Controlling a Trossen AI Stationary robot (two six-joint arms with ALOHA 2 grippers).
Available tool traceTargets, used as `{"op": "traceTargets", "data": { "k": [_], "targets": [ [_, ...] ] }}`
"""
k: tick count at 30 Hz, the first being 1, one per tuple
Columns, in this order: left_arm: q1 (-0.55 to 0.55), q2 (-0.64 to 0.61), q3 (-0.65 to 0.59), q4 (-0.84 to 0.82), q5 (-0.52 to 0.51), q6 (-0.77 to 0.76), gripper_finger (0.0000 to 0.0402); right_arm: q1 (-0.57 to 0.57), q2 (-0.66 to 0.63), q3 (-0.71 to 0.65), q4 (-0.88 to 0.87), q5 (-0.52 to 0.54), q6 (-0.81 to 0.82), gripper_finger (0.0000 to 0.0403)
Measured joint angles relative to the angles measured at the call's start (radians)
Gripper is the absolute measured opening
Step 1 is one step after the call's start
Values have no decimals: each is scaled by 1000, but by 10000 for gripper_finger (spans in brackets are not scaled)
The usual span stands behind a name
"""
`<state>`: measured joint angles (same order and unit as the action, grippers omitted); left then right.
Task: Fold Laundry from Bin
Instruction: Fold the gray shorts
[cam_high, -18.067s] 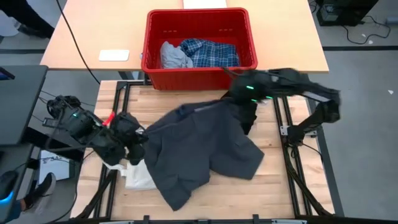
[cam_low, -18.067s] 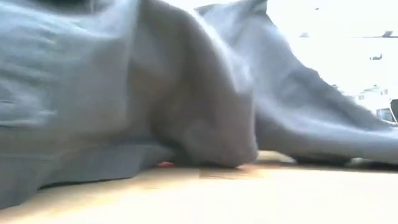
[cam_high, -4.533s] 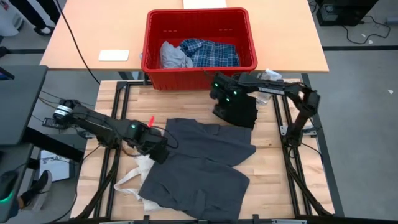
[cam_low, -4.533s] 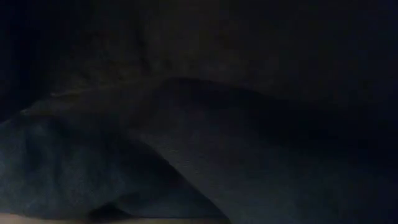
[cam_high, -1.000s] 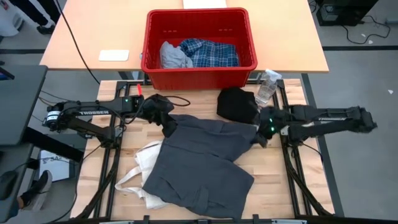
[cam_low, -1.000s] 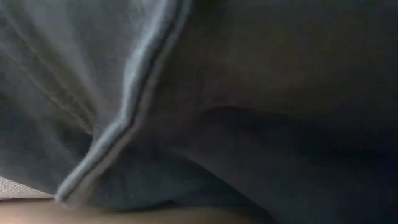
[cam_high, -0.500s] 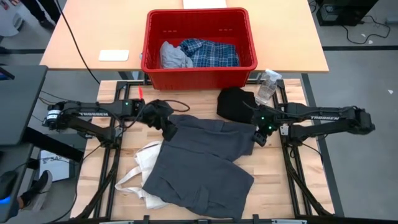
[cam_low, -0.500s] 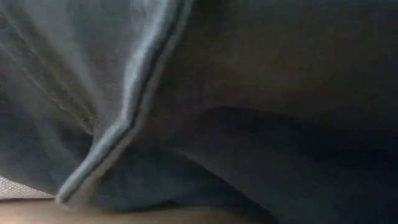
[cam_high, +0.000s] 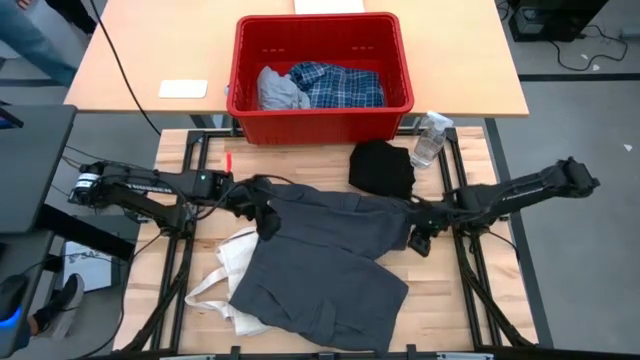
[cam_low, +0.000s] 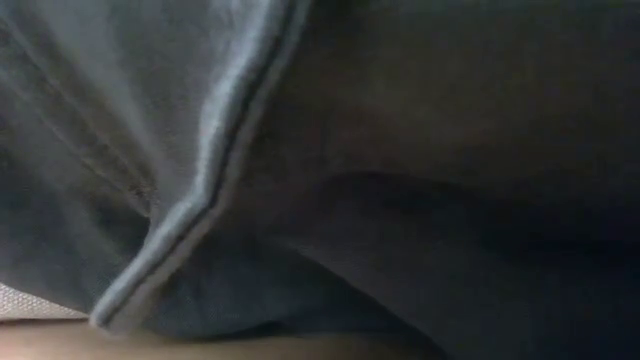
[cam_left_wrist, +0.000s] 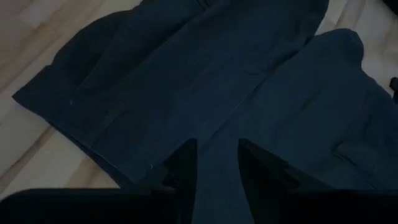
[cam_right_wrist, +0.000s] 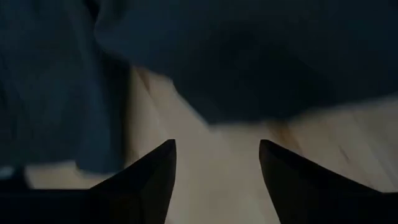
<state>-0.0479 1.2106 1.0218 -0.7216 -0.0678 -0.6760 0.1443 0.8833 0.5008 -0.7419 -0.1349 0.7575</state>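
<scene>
Two pincers working at the side edges of dark grey shorts spread on the tabletop.

The dark grey shorts are lying flat over a cream bag (cam_high: 228, 270), leaving bare tabletop (cam_high: 440, 300) alongside. The left pincer (cam_high: 265, 222) is part open, empty, above their left edge; the right pincer (cam_high: 420, 243) is standing apart, empty, at their right edge. Farther back, a black shirt (cam_high: 382, 166) and a bottle (cam_high: 429, 138) are sitting before the red bin (cam_high: 318, 110), which is holding plaid and light grey laundry (cam_high: 322, 86).
</scene>
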Motion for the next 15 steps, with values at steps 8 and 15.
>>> {"op": "traceTargets", "data": {
  "k": [8, 15],
  "targets": [
    [-23, 0, 0, -1, -45, -52, 121, 23, 0, -188, 325, 123, 30, 194],
    [-31, 0, 0, 0, -41, -70, 121, 16, 0, -209, 372, -121, 25, 20]
  ]
}}
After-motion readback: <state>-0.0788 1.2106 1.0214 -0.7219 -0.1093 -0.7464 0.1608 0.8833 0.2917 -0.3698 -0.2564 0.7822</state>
